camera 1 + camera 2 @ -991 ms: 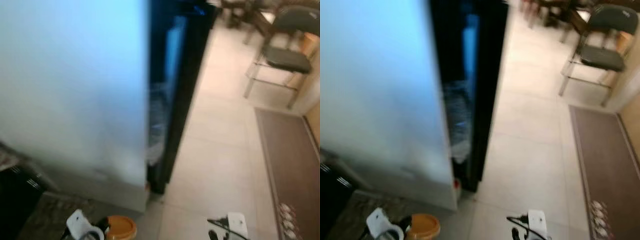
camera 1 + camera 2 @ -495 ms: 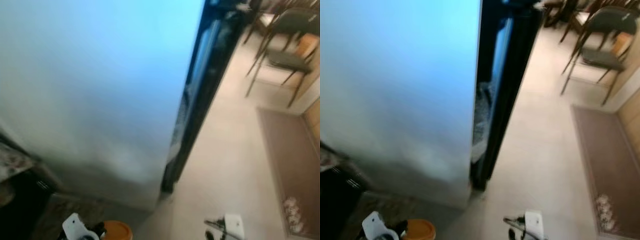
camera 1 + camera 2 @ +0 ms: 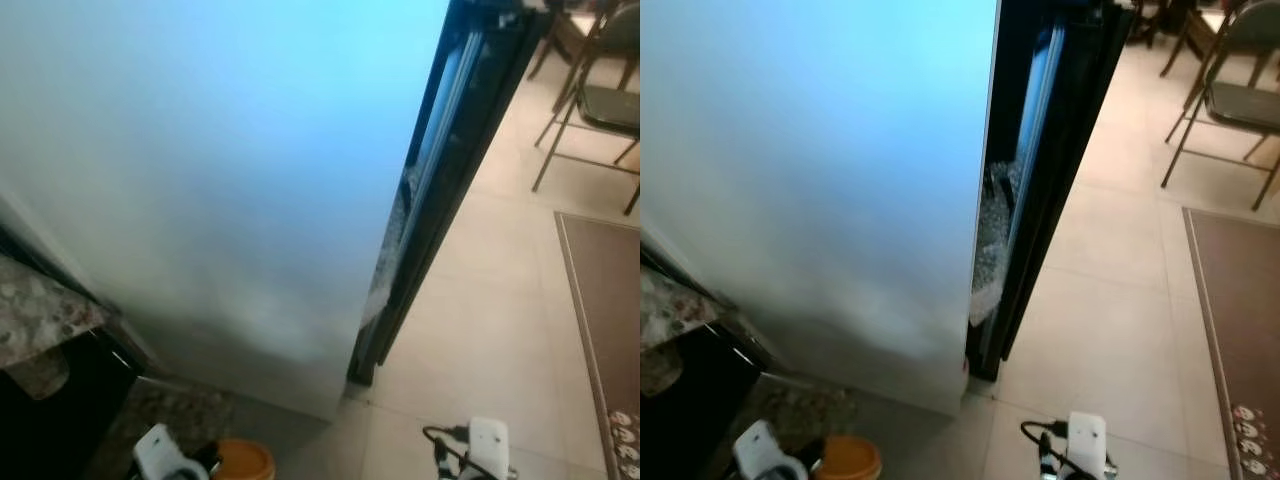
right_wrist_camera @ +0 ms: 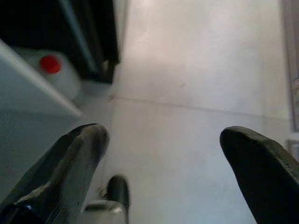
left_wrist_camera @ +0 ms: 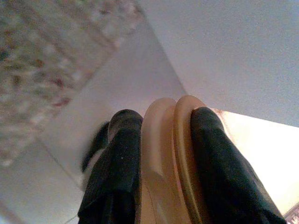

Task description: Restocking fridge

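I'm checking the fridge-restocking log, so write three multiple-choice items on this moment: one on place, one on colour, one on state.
1. Where does the chair stand?
A. On the tiled floor, right of the fridge
B. On the rug
C. Left of the fridge, by the counter

2. What colour is the lid held by the left gripper?
A. Blue
B. Orange
C. Green

3. How is the right gripper?
A. Shut on a bottle
B. Shut on nothing
C. Open, holding nothing

Answers: 1 A, the chair's legs rest on pale tiles beyond the fridge, off the rug. 2 B, the orange disc shows low in the eye views, and the left wrist view shows it between the fingers. 3 C, its fingers stand wide apart with only floor between.
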Robot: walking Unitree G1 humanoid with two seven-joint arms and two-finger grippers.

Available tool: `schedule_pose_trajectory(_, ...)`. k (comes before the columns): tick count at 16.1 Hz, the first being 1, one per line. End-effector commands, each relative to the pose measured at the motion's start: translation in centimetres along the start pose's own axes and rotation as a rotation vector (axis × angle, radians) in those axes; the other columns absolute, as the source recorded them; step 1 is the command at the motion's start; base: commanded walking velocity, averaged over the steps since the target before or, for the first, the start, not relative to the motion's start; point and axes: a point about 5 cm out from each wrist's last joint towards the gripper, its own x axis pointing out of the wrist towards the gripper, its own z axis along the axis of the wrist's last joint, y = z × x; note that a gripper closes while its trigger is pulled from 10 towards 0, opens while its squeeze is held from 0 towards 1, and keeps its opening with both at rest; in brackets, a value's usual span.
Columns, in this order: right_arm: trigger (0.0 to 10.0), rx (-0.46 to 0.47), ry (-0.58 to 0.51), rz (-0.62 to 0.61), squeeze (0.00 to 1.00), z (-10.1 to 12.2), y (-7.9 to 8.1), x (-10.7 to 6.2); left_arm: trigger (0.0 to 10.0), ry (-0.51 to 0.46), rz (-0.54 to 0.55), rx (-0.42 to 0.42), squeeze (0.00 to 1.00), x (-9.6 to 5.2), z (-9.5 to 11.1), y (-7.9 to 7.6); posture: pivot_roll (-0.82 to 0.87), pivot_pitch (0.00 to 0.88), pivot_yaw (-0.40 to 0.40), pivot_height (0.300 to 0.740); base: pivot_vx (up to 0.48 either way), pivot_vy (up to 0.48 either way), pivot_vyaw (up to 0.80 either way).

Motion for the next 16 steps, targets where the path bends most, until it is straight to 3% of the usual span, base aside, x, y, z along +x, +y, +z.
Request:
schedule_pose_trajectory(1, 10.0, -0.018, -0.211, -0.021, 0.0, 6.1, -0.4, 1.5, 10.0, 0.013, 0.017, 0.011, 0.0, -0.1, -0.4, 0.5, -0.14, 0.072, -0.017, 0.74, 0.0, 0.0, 0.0)
schedule_pose_trajectory(2, 10.0, -0.035, -0.36, -0.051, 0.0, 9.5, -0.9, 1.6, 10.0, 0.013, 0.019, 0.012, 0.0, -0.1, -0.4, 0.6, -0.14, 0.075, -0.018, 0.74, 0.0, 0.0, 0.0)
schedule_pose_trajectory(5, 10.0, -0.035, -0.537, -0.048, 0.0, 12.7, -1.2, 1.0, 10.0, 0.01, 0.025, 0.018, 0.0, -0.2, -0.4, 0.8, -0.15, 0.077, -0.016, 0.74, 0.0, 0.0, 0.0)
schedule_pose_trajectory(7, 10.0, -0.032, -0.599, -0.033, 0.0, 14.1, -1.2, 0.8, 10.0, 0.009, 0.023, 0.017, 0.0, -0.2, -0.3, 0.8, -0.15, 0.076, -0.014, 0.74, 0.0, 0.0, 0.0)
schedule_pose_trajectory(8, 10.0, -0.055, -0.692, -0.007, 0.0, 16.2, -0.5, 0.1, 10.0, 0.006, 0.02, 0.023, 0.0, -0.2, -0.3, 0.8, -0.15, 0.074, -0.014, 0.74, 0.0, 0.0, 0.0)
schedule_pose_trajectory(10, 10.0, -0.008, -0.758, 0.032, 0.0, 17.7, 0.5, -0.7, 10.0, 0.002, 0.021, 0.026, 0.0, -0.2, -0.2, 0.8, -0.15, 0.077, -0.011, 0.74, 0.0, 0.0, 0.0)
schedule_pose_trajectory(14, 10.0, -0.002, -0.802, 0.26, 0.0, 19.7, 4.0, -1.5, 10.0, 0.001, 0.021, 0.034, 0.0, -0.2, -0.1, 0.8, -0.15, 0.079, -0.007, 0.74, 0.0, 0.0, 0.0)
schedule_pose_trajectory(16, 10.0, -0.056, -0.789, 0.417, 0.0, 20.4, 6.2, -2.3, 10.0, 0.003, 0.02, 0.042, 0.0, -0.2, -0.2, 0.8, -0.15, 0.081, -0.012, 0.74, 0.0, 0.0, 0.0)
